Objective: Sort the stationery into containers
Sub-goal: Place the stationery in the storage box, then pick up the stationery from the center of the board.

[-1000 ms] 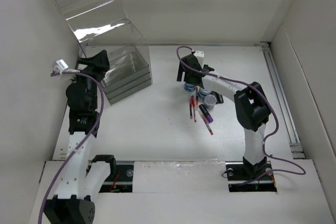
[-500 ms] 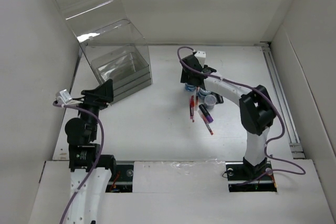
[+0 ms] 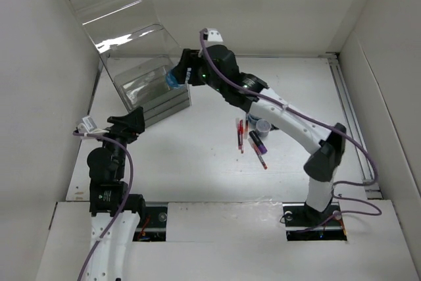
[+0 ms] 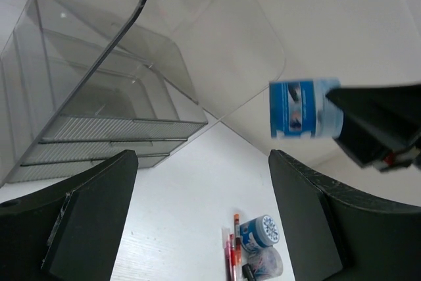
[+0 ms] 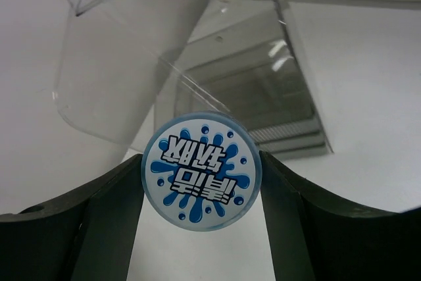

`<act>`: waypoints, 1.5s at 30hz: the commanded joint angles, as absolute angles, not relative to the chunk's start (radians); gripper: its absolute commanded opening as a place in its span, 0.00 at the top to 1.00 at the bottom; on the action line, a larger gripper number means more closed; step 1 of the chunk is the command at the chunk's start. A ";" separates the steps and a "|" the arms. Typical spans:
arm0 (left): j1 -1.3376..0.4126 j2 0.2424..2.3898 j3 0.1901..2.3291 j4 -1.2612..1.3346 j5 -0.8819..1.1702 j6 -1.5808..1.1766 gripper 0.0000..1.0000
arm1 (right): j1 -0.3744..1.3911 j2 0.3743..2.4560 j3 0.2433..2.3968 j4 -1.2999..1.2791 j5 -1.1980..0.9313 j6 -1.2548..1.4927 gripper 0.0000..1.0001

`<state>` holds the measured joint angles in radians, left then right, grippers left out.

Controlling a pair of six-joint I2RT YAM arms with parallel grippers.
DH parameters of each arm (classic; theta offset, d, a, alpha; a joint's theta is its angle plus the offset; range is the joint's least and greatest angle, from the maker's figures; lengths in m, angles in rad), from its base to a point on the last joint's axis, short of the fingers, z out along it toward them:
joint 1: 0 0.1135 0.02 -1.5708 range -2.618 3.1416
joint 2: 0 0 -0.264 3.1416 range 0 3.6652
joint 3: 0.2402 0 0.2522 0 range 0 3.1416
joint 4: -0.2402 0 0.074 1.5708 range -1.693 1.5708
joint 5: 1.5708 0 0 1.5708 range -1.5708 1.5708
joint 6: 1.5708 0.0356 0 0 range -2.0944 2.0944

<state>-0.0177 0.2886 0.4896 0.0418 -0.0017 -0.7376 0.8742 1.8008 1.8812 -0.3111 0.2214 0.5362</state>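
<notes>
My right gripper [image 3: 179, 77] is shut on a round blue-and-white roll [image 5: 201, 170] and holds it in the air at the right rim of the clear organiser box [image 3: 146, 90], whose lid stands open. The roll also shows in the left wrist view [image 4: 305, 108]. Several red pens [image 3: 241, 135], a dark marker with a purple end [image 3: 257, 140] and another roll [image 3: 263, 125] lie on the table to the right. The left wrist view shows the pens [image 4: 231, 255] and two rolls [image 4: 258, 232]. My left gripper [image 3: 130, 123] is open and empty, in front of the box.
The box's open lid [image 3: 122, 11] leans against the back wall. Shallow drawers [image 4: 99, 146] line the box's front. White walls close the table on the left, back and right. A rail [image 3: 352, 116] runs along the right edge.
My right gripper lifted a roll from the pile and carried it left to the organiser box. My left arm drew back from the box toward the near edge.
</notes>
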 commanded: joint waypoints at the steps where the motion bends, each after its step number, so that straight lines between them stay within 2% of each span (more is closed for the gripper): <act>1: -0.017 0.282 0.448 0.090 -0.011 -0.742 0.21 | 0.902 1.939 2.081 -0.273 0.156 0.488 0.61; 7: -0.017 0.291 0.425 0.112 -0.011 -0.753 0.23 | 0.928 2.273 2.513 -0.348 0.311 0.402 0.61; 14: -0.017 0.310 0.425 0.121 -0.011 -0.753 0.23 | 0.928 2.365 2.540 -0.207 0.400 0.337 0.58; 18: -0.017 0.310 0.416 0.141 -0.011 -0.753 0.23 | 0.937 2.402 2.540 -0.195 0.428 0.327 0.52; 22: -0.017 0.319 0.407 0.141 -0.011 -0.753 0.23 | 0.937 2.428 2.510 -0.184 0.456 0.318 0.35; 23: -0.017 0.319 0.407 0.141 -0.011 -0.753 0.24 | 0.937 2.428 2.499 -0.184 0.456 0.318 0.25; 26: -0.017 0.319 0.407 0.141 -0.011 -0.753 0.24 | 0.946 2.416 2.474 -0.160 0.456 0.318 0.11; 30: -0.017 0.319 0.407 0.141 -0.011 -0.753 0.24 | 0.956 2.358 2.464 -0.160 0.465 0.318 0.06; 32: -0.017 0.319 0.407 0.141 -0.011 -0.753 0.24 | 0.956 2.318 2.419 -0.160 0.465 0.318 0.06; 35: -0.017 0.319 0.407 0.141 0.000 -0.753 0.24 | 0.966 2.173 2.314 -0.138 0.456 0.327 0.15; 36: -0.017 0.319 0.407 0.141 0.000 -0.753 0.24 | 0.966 2.067 2.195 -0.109 0.466 0.346 0.22; 37: -0.017 0.319 0.407 0.141 0.011 -0.753 0.24 | 0.966 2.007 2.121 -0.088 0.480 0.374 0.43; 40: -0.017 0.328 0.407 0.159 0.049 -0.744 0.27 | 0.911 1.772 1.797 -0.009 0.500 0.454 0.69; 42: -0.017 0.339 0.407 0.170 0.081 -0.735 0.28 | 0.817 1.682 1.594 -0.009 0.500 0.507 0.70; 43: -0.017 0.353 0.407 0.170 0.092 -0.735 0.28 | 0.778 1.616 1.532 -0.009 0.500 0.529 0.68; 45: -0.017 0.385 0.407 0.198 0.132 -0.735 0.29 | 0.697 1.589 1.448 -0.069 0.517 0.606 0.51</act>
